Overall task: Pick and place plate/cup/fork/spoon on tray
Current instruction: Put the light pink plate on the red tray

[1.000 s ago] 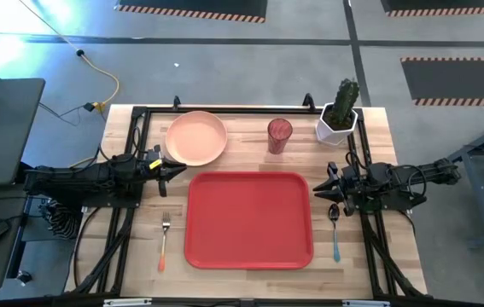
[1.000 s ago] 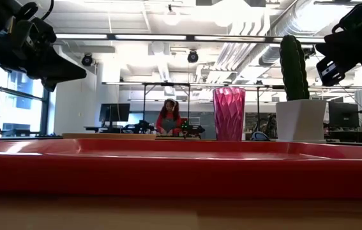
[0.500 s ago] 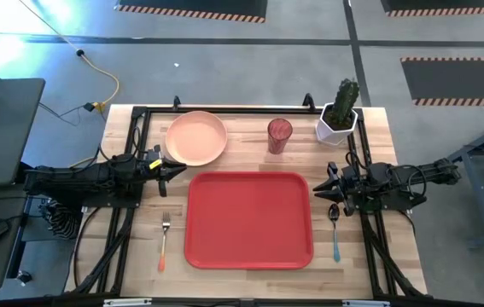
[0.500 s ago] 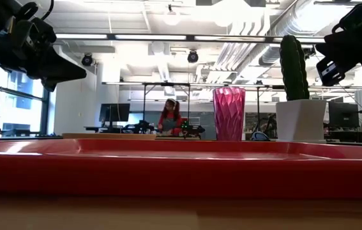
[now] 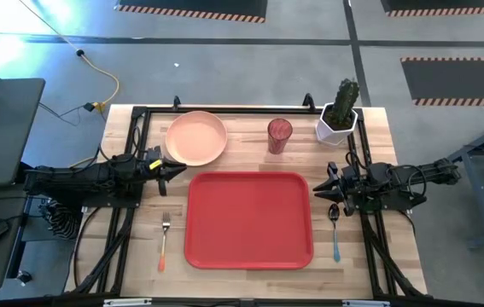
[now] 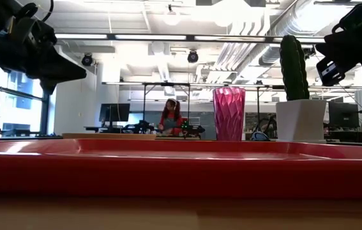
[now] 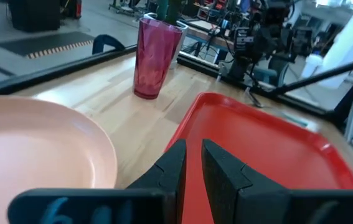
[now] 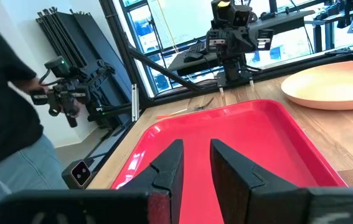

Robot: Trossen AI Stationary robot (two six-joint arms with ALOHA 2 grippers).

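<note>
- Left hand (image 5: 173, 169): slightly open, empty, just beside plate (image 5: 195, 137).
- Right hand (image 5: 321, 190): slightly open, empty.
- We should release fingers, then grip plate's rim toward tray (image 5: 249, 218).

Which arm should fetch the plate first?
Left, probably. The left gripper hovers right beside the plate, while the right gripper waits across the tray, near the spoon.

Tray (image 6: 181, 169) up front – cup (image 6: 229, 114) behind it
</note>
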